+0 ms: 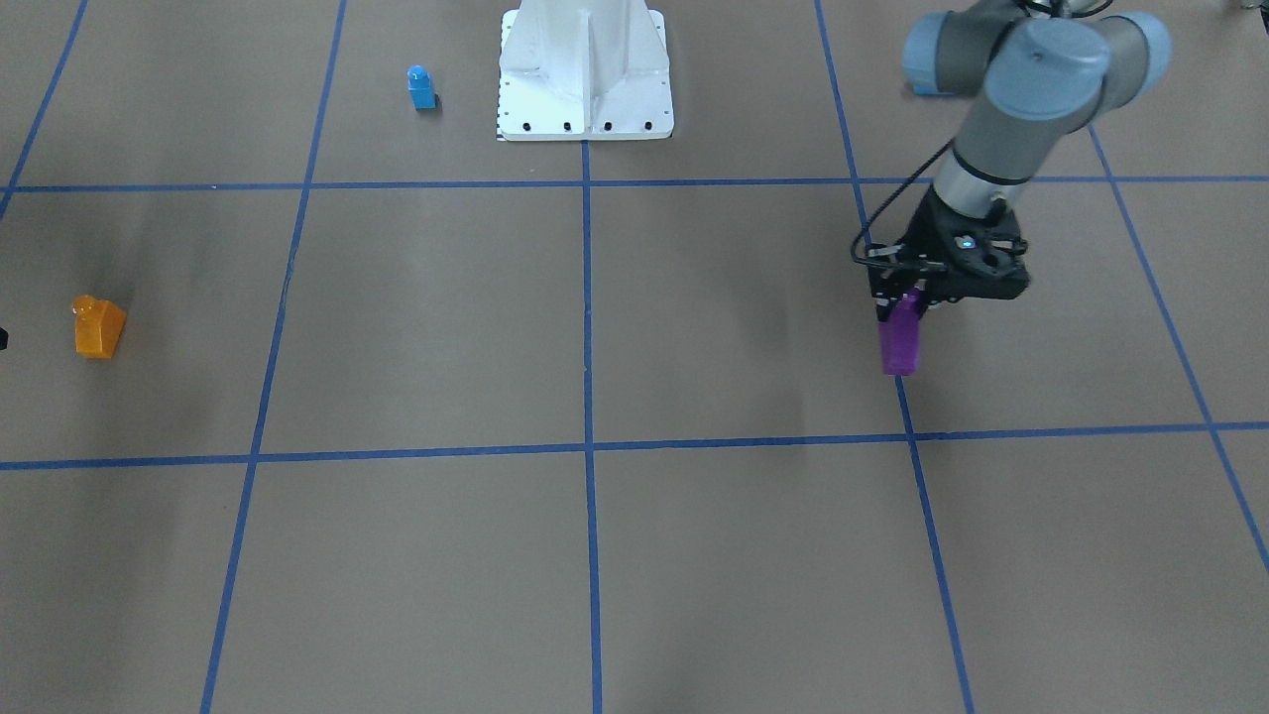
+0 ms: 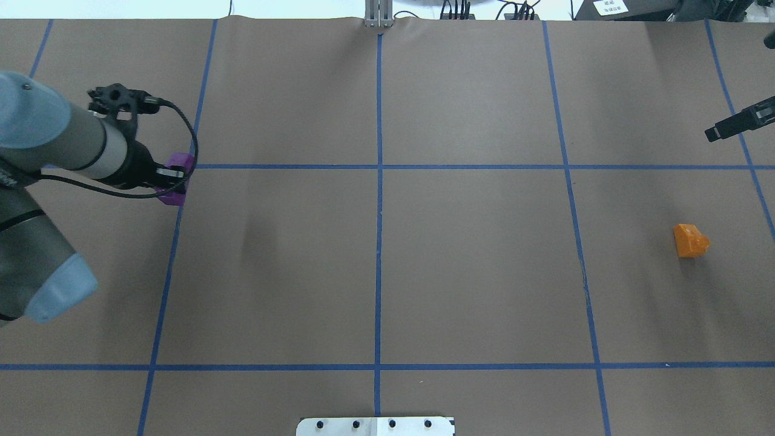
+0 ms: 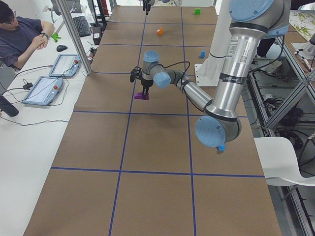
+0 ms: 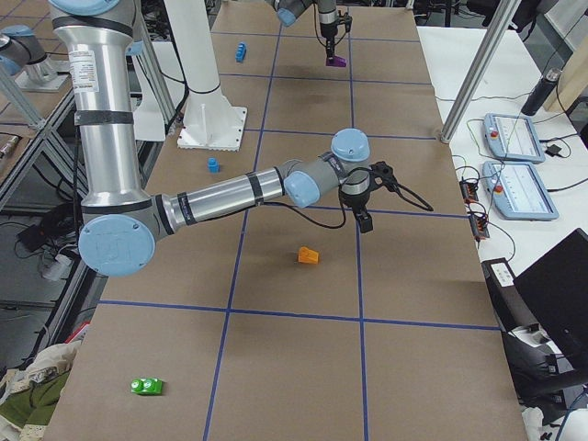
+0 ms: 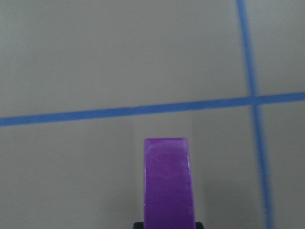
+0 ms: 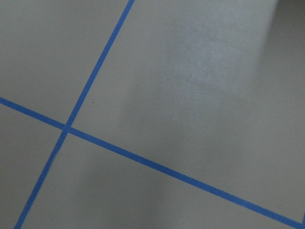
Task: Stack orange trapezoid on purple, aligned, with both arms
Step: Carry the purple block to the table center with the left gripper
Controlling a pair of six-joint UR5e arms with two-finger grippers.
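Note:
The purple block (image 1: 900, 342) is clamped between my left gripper's (image 1: 907, 307) jaws, hanging well above the table beside a blue tape line. It also shows in the overhead view (image 2: 177, 181) and fills the lower middle of the left wrist view (image 5: 169, 183). The orange trapezoid (image 2: 689, 240) lies alone on the table on my right side, and it also shows in the front-facing view (image 1: 99, 327). My right gripper (image 2: 714, 133) hovers beyond and outside the orange block, apart from it. I cannot tell whether it is open. The right wrist view shows only paper and tape.
A blue single-stud block (image 1: 421, 87) stands near the white robot base (image 1: 585, 109). A green piece (image 4: 147, 386) lies at the table's right end. A long blue brick (image 4: 240, 50) lies by the left arm's side. Operator consoles sit beyond the far edge.

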